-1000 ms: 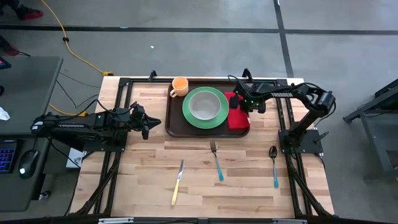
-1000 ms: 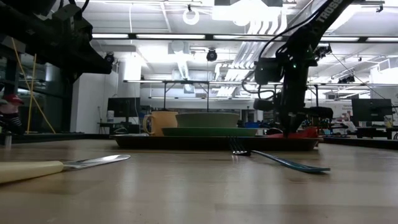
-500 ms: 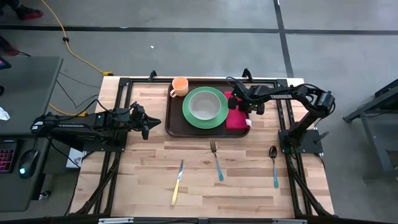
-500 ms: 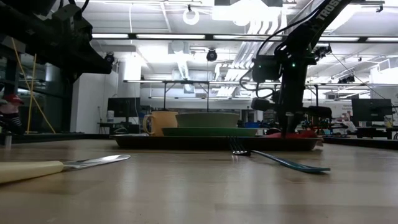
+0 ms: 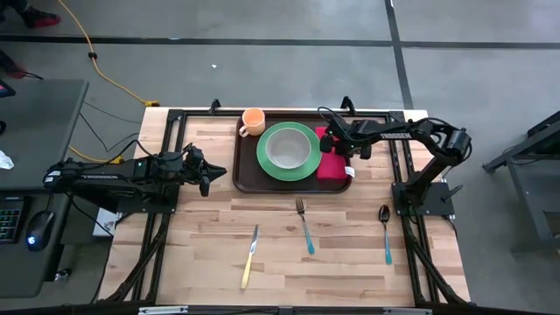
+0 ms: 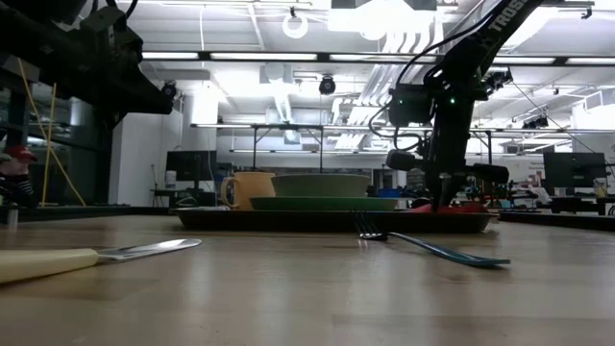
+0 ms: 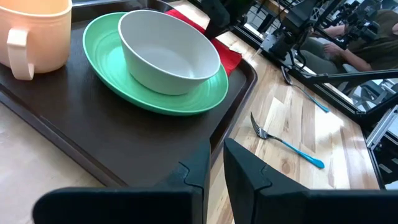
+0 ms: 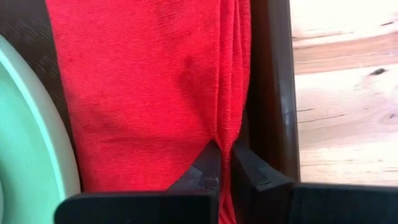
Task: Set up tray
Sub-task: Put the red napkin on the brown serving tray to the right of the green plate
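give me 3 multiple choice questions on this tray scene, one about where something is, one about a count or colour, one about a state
1. Where is the red napkin?
A. on the tray, between the green plate and the rim by the right arm
B. under the cup
C. beside the knife

2. How many pieces of cutlery lie on the bare wood off the tray?
A. one
B. three
C. five

3. What is the right gripper doing?
A. hanging open above the spoon
B. shut on a fold of the red napkin
C. holding the cup

Answers:
1 A: the high view shows it beside the green plate.
2 B: knife, fork, spoon.
3 B: the right wrist view shows cloth pinched between the fingers.
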